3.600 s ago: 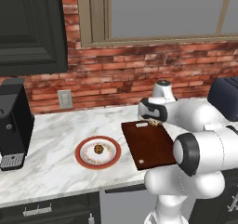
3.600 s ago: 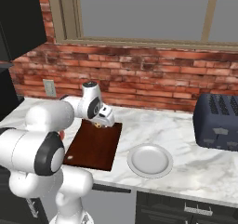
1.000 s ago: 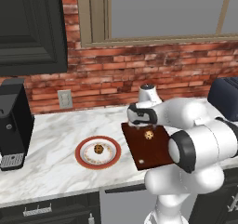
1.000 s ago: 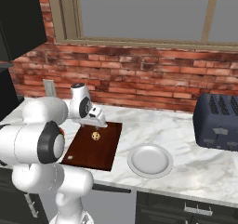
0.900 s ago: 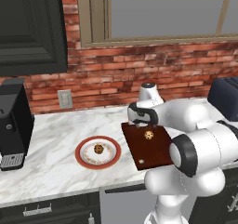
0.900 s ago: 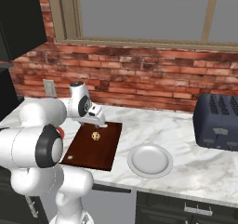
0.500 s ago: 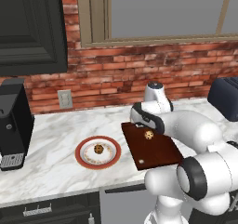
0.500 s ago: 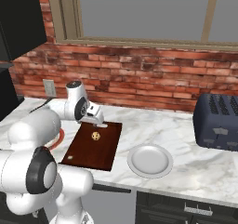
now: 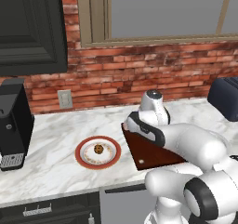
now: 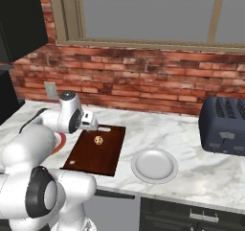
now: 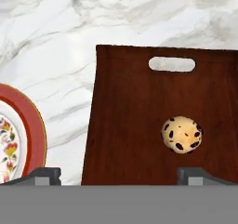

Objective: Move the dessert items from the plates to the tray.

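Jaws: spread wide and empty, tips at the bottom of the hand view, hovering over the near part of the tray (image 11: 139, 102). Item one, a chip cookie (image 11: 181, 134), lies loose on the tray just ahead of the jaws, toward one tip, short of the slot handle: delivered, by the look of it. Item two, a second cookie (image 9: 98, 149), sits on the red-rimmed plate (image 9: 82, 147) on the table (image 9: 46, 172), off beyond the other tip: transfer outstanding, task judged roughly half complete.

A small tan chip-studded cookie (image 10: 98, 140) lies on the dark reddish-brown wooden tray (image 10: 95, 156), beside a plain grey-white plate (image 10: 154, 165).
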Available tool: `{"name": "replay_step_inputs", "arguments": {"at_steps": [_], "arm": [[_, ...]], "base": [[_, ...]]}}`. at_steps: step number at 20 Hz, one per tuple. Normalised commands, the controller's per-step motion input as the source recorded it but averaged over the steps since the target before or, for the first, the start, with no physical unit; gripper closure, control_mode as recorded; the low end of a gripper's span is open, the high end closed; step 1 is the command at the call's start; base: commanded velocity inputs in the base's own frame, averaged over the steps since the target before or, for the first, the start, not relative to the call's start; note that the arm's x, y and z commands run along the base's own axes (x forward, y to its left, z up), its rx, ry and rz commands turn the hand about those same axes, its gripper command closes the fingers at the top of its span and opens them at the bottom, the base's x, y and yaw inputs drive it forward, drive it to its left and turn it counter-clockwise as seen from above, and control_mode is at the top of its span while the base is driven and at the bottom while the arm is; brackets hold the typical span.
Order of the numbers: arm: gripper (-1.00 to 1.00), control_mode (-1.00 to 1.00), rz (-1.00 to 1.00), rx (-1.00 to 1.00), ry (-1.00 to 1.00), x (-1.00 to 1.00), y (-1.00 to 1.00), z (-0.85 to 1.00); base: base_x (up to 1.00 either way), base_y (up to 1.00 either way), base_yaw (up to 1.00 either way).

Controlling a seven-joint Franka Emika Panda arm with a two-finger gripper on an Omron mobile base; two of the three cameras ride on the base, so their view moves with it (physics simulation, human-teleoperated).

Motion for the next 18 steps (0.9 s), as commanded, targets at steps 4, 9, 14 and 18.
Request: {"name": "replay_step_inputs", "arguments": {"at_steps": [4, 9, 14, 18], "arm": [[-1.00, -1.00, 0.19, 0.00, 0.01, -0.02, 0.69, 0.21], [-1.00, -1.00, 0.10, -0.01, 0.07, 0.00, 0.63, 0.12], [-1.00, -1.00, 0.06, -0.02, 0.11, -0.01, 0.62, 0.05], [-1.00, -1.00, 0.07, -0.01, 0.05, -0.12, 0.47, 0.00]], "base": [[0.00, 0.00, 0.00], [0.00, 0.00, 0.00], [0.00, 0.00, 0.00], [0.00, 0.00, 0.00]]}}
